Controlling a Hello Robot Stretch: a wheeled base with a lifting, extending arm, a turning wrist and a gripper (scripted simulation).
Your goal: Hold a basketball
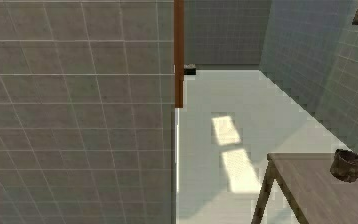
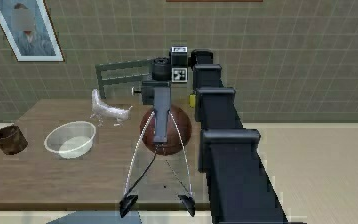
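Now, arm side view: the basketball (image 2: 145, 132), a dark reddish-brown sphere, sits at centre frame on the wooden table (image 2: 47, 185). The arm (image 2: 227, 150) comes up from the bottom edge, right of centre, to the white marker squares (image 2: 179, 52) at upper centre.

The gripper (image 2: 158, 205) has its grey body lying across the ball in the picture. Its thin fingers (image 2: 130, 206) run down the frame, tips showing lower than the ball. Spread or pressed together: cannot tell. Holding anything: cannot tell either, since the ball rests on the table right at the gripper.

Key relation: ball and gripper body overlap at frame centre, with the ball just left of the arm bar. Over, touching or around: not resolvable here. The ball is round, so there is no long axis to line up with, and there is only one arm to consider.

Judgement: the reach looks at or near the grasp stage. The next move calls for the fingers to sit either side of the sphere before any lift. Risk: the ball rolls if nudged off-centre.

Left of the ball on the table: a pale glassy object (image 2: 107, 112), a white bowl (image 2: 70, 140), and a brown cup (image 2: 9, 138) at far left. Forward view: a table corner at lower right carries a brown cup (image 1: 347, 163), with a tiled wall (image 1: 77, 100) at left
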